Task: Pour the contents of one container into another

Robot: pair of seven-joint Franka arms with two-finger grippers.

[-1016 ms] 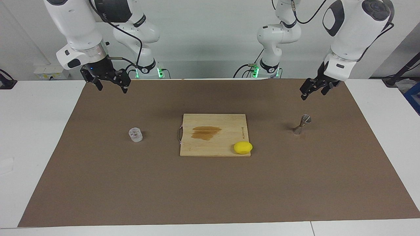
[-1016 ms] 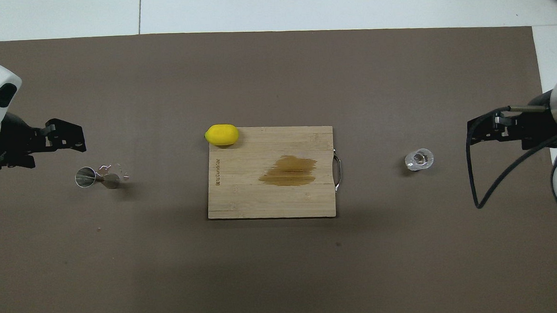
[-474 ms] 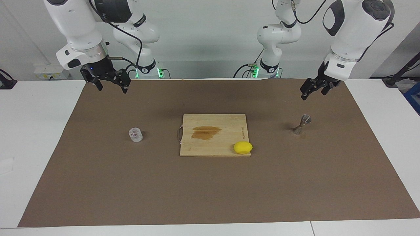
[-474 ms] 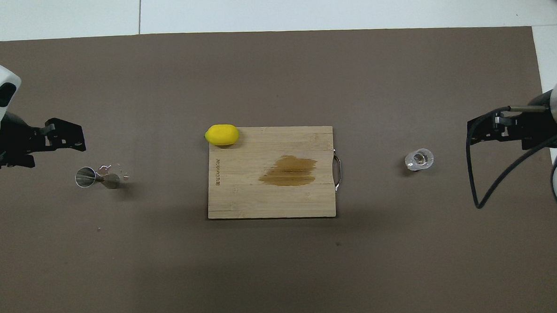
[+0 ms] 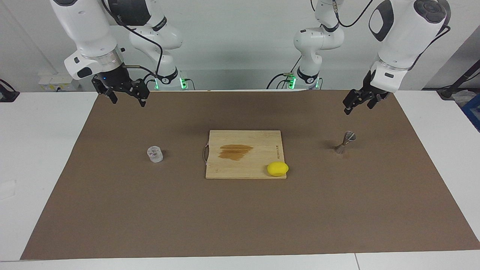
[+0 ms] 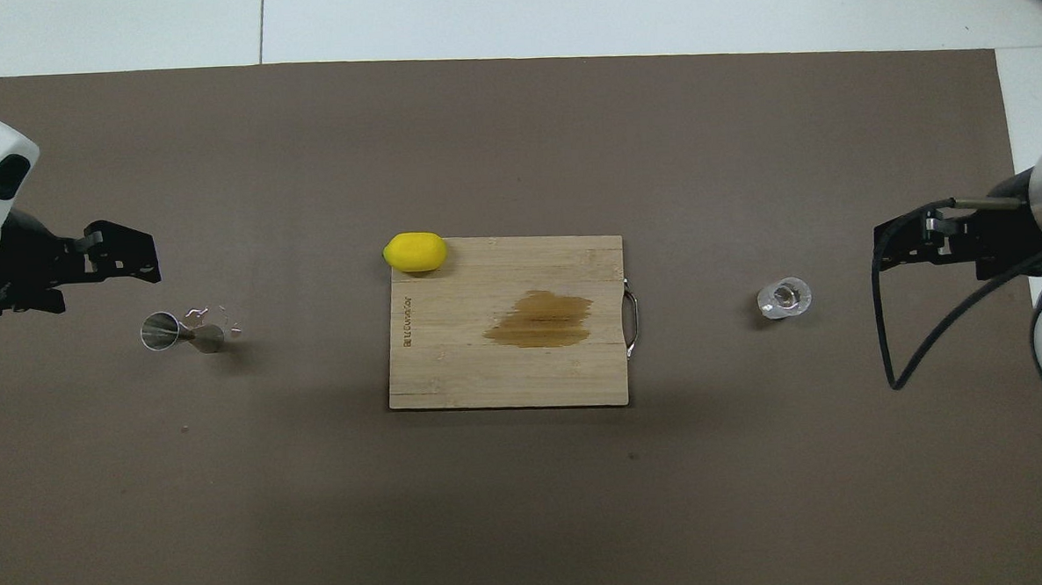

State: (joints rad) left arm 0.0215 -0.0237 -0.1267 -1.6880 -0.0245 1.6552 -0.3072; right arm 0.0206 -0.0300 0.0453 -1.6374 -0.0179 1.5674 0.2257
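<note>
A small clear glass cup [image 5: 155, 154] [image 6: 784, 299] stands upright on the brown mat toward the right arm's end of the table. A silvery hourglass-shaped jigger [image 5: 345, 142] [image 6: 180, 332] stands on the mat toward the left arm's end. My right gripper [image 5: 127, 99] [image 6: 881, 246] hangs open and empty, high over the mat beside the cup. Over the mat close to the jigger, my left gripper [image 5: 358, 106] [image 6: 146, 256] is also raised, open and empty. Neither gripper touches anything.
A wooden cutting board [image 5: 243, 168] [image 6: 490, 382] with a dark stain lies mid-table between the cup and the jigger. A yellow lemon [image 5: 278, 168] [image 6: 415, 251] rests on its corner farthest from the robots. The brown mat [image 5: 240, 217] covers most of the white table.
</note>
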